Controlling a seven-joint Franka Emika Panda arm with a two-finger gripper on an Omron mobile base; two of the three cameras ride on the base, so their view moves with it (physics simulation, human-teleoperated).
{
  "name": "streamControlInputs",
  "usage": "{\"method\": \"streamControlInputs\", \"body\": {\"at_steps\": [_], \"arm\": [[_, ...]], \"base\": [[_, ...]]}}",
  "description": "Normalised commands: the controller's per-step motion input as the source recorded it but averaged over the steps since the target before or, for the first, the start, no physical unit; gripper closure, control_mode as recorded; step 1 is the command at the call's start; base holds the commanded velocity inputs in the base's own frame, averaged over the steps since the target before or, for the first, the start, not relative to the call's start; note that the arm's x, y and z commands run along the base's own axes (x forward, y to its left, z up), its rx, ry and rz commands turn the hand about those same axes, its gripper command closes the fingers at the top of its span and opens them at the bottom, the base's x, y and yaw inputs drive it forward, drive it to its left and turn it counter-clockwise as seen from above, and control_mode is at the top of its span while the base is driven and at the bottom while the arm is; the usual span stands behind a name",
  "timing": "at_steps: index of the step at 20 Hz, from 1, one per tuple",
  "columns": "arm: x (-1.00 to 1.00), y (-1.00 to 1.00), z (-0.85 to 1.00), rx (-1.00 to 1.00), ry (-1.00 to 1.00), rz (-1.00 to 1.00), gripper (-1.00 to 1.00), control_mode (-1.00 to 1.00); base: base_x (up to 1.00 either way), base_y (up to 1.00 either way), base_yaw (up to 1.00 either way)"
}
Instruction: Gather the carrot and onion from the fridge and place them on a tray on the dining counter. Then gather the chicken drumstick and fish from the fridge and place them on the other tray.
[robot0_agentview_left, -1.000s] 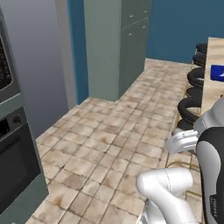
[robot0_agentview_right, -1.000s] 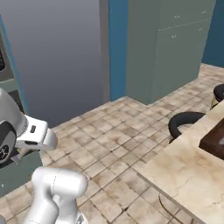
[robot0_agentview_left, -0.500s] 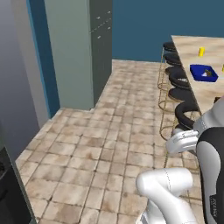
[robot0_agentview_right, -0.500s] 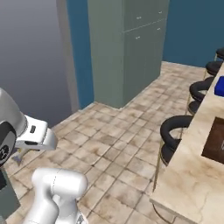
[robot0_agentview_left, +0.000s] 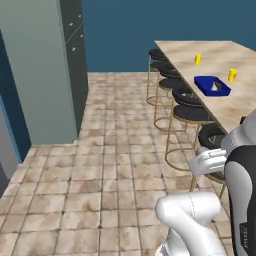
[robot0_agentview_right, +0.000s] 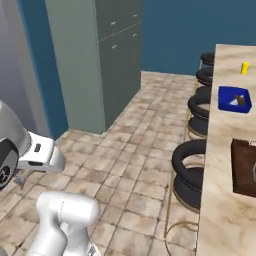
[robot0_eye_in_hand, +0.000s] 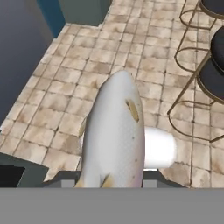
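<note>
You have one fish (robot0_eye_in_hand: 114, 135) in the hand view. On the dining counter (robot0_agentview_left: 240, 102) you have one blue tray (robot0_agentview_left: 212, 85), one brown tray (robot0_agentview_right: 244, 167) and two small yellow items (robot0_agentview_left: 198, 59). Along the counter you can count four black stools (robot0_agentview_left: 188, 113), though the farthest ones overlap and the tally may be off by one. One tall grey cabinet (robot0_agentview_right: 97, 55) stands opposite.
</note>
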Motion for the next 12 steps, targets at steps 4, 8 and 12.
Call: {"method": "streamControlInputs", "body": {"at_steps": [4, 8, 12], "arm": [[0.00, 0.00, 0.00, 0.00, 0.00, 0.00, 1.00, 1.00], [0.00, 0.00, 0.00, 0.00, 0.00, 0.00, 1.00, 1.00], [0.00, 0.00, 0.00, 0.00, 0.00, 0.00, 1.00, 1.00]], "base": [[0.84, 0.48, -0.44], [0.85, 0.50, -0.43], [0.83, 0.50, -0.43]]}}
